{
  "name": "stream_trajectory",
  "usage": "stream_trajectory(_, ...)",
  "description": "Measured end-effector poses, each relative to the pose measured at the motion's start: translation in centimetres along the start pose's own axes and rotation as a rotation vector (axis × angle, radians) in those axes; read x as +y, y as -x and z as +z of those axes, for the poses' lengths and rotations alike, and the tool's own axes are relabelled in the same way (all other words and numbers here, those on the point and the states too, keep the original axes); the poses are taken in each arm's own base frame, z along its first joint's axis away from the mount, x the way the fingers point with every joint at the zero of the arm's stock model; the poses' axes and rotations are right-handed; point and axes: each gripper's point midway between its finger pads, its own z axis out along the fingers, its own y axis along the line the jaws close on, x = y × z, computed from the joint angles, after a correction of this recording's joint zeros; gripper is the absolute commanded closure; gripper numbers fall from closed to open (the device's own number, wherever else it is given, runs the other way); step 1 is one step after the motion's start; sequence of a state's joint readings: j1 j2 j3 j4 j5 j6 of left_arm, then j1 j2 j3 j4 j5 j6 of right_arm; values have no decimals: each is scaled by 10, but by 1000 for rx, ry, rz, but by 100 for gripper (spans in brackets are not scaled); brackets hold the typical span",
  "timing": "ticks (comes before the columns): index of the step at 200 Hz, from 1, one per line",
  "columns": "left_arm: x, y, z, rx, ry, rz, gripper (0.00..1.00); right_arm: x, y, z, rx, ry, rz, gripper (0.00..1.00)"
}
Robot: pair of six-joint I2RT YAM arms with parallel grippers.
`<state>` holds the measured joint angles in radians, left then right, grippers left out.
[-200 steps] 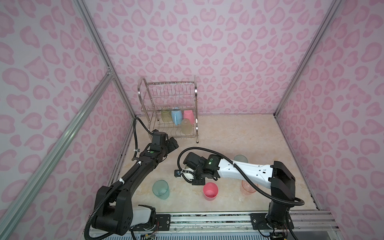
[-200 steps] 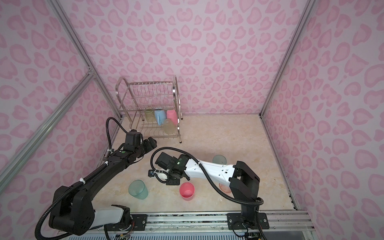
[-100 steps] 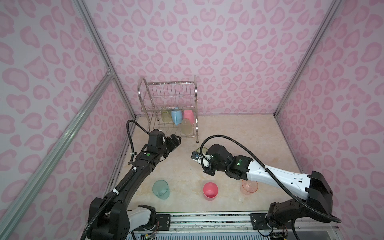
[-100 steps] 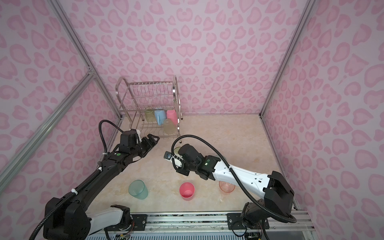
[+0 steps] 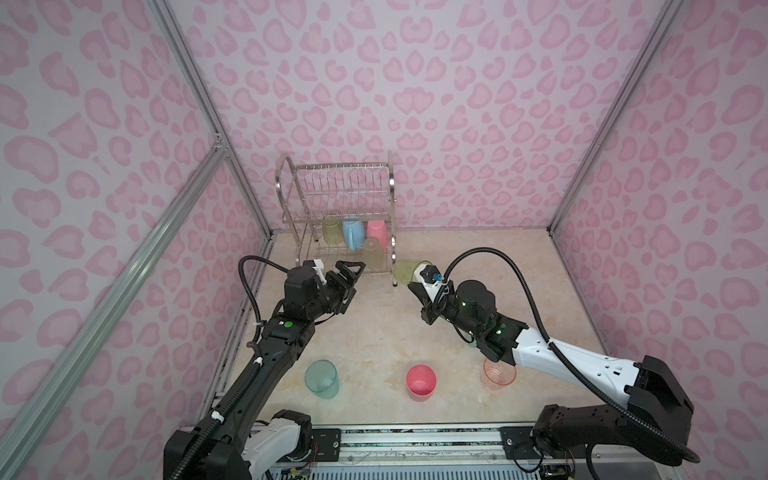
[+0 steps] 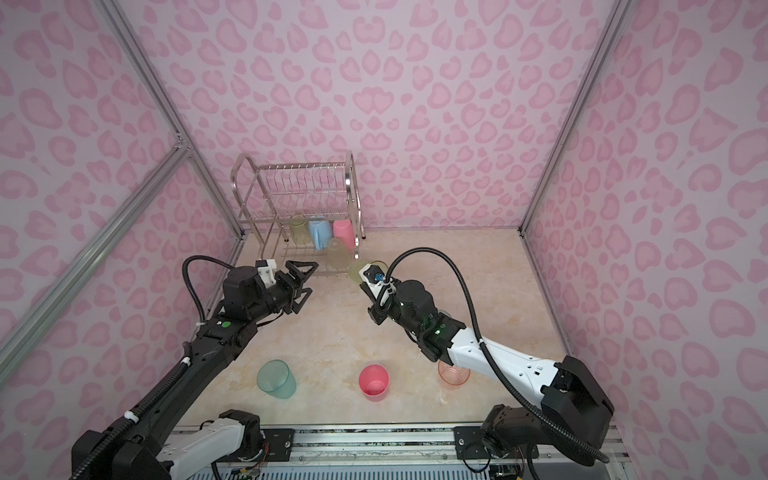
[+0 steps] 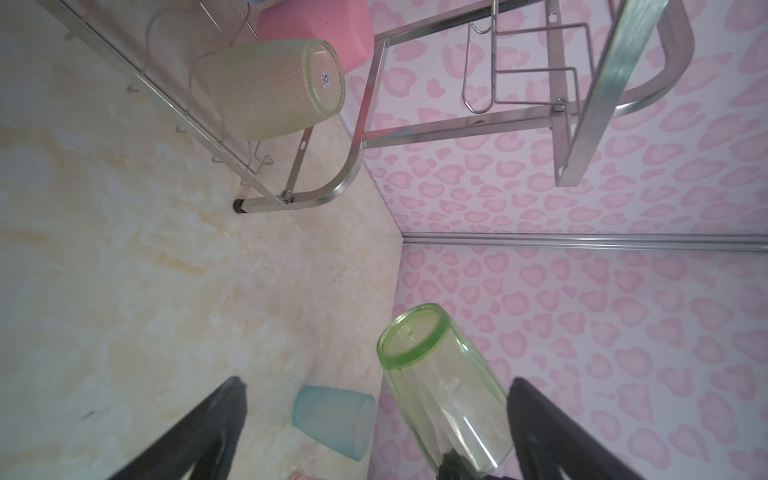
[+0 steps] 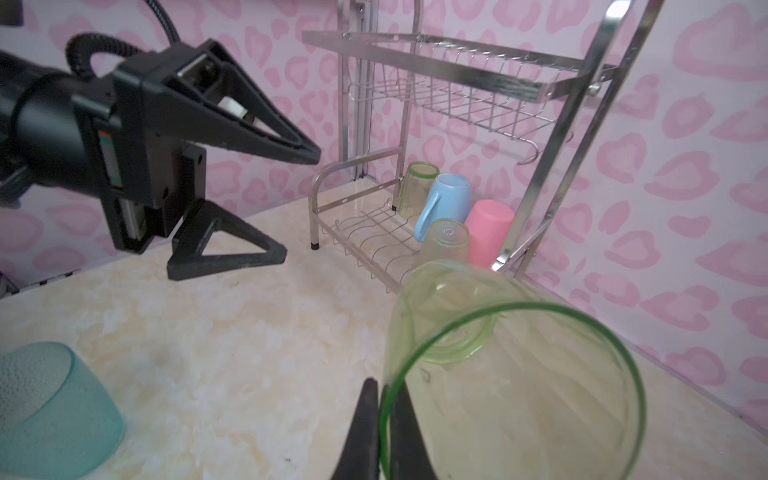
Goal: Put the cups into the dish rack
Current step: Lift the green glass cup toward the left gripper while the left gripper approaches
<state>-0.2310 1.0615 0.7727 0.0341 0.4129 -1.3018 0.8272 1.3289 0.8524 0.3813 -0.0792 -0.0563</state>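
The chrome dish rack [image 5: 291, 195] [image 6: 245, 187] stands at the back left. Its lower shelf holds a green cup [image 8: 415, 187], a light-blue mug [image 5: 352, 233], a pink cup [image 5: 377, 229] and a textured pale-green cup [image 7: 266, 91]. My right gripper [image 5: 413, 286] [image 8: 384, 415] is shut on the rim of a clear green cup [image 5: 404, 272] [image 8: 511, 374], held on its side just off the rack's front right post. My left gripper [image 5: 353, 279] [image 7: 374, 399] is open and empty in front of the rack, apart from that cup [image 7: 440, 382].
A teal cup [image 5: 321, 378], a pink cup [image 5: 421, 381] and a peach cup [image 5: 498, 374], partly under the right arm, stand near the table's front edge. Another teal cup [image 8: 41, 407] [image 7: 332, 419] lies by the right arm. Pink walls enclose the table.
My right gripper has carried the green cup from the middle of the table back toward the rack's front right corner. My left gripper has opened a little wider and edged toward the rack.
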Motion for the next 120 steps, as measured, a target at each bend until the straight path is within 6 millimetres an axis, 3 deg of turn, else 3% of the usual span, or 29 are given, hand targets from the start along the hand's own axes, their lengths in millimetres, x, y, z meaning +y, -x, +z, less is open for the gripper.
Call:
stream_trajectory(48,-16,-10,-1,56,-133,-189,3,-3,23,12,-134,5,116,100)
stream_trajectory(120,-52,-43,28,239,-252,-309,3,13,39,29,-196,85,173,100)
